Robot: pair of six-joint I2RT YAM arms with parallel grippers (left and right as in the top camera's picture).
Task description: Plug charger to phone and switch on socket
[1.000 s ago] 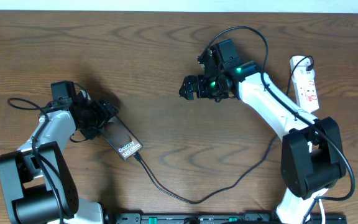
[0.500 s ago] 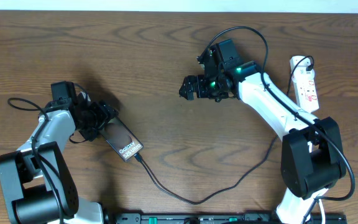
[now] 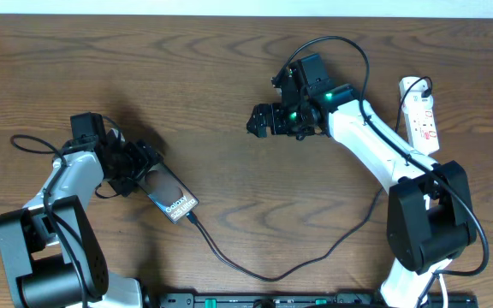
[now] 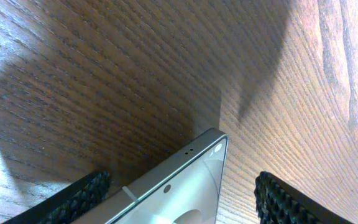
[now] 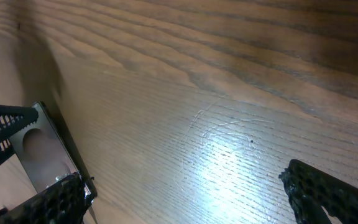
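The phone [image 3: 171, 195] lies slanted on the wooden table, its lettered end toward the front. The charger [image 3: 264, 275] has its tip in that end, and its thin black cable loops along the front edge toward the right arm. My left gripper [image 3: 146, 169] stands open astride the phone's far corner [image 4: 185, 186]. Its left finger [image 4: 79, 199] is close against the short edge. Its right finger [image 4: 291, 199] stands apart, with bare wood between. My right gripper [image 3: 261, 120] hangs open over bare table at the centre, holding nothing. The white socket [image 3: 421, 115] lies at the far right.
The right arm's white links [image 3: 375, 141] stretch between the socket and the table's middle, with a thick black arm cable [image 3: 349, 47] arching above. The phone's shiny end [image 5: 39, 149] shows at the left of the right wrist view. A black rail [image 3: 315, 299] runs along the front edge.
The phone and my left gripper have slid slightly toward the front right. The right arm has not moved.
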